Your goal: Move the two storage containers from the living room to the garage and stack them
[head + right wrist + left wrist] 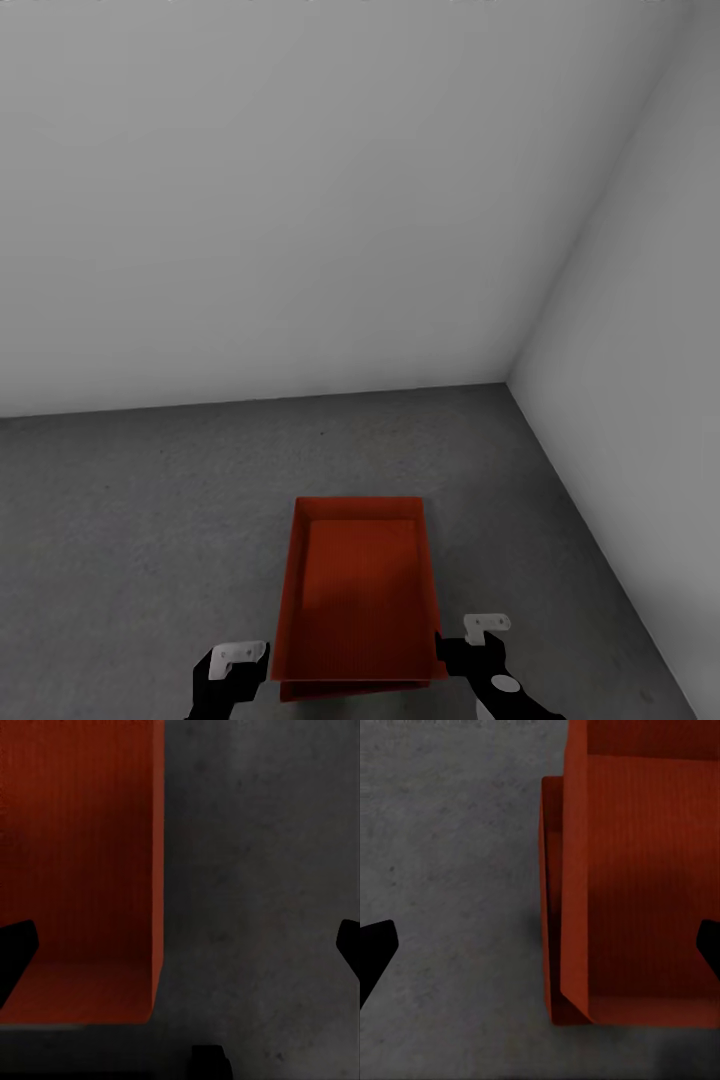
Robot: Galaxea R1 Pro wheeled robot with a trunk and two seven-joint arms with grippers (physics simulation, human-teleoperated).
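Note:
Two orange-red storage containers sit nested on the dark grey concrete floor (pixel 150 520) of the garage. The upper container (pixel 360 590) rests slightly offset in the lower container (pixel 345 691), whose rim peeks out at the near end. In the left wrist view the upper container (pixel 645 870) overlaps the lower container's wall (pixel 550 907). My left gripper (pixel 238 668) hovers at the stack's near left corner, open, its fingertips (pixel 376 945) spread wide. My right gripper (pixel 470 655) is at the near right corner, open too, with the container's side wall (pixel 158 870) between its fingers (pixel 15 949).
Plain pale grey walls meet in a corner (pixel 512 372) just beyond and to the right of the stack. Bare concrete stretches to the left and ahead.

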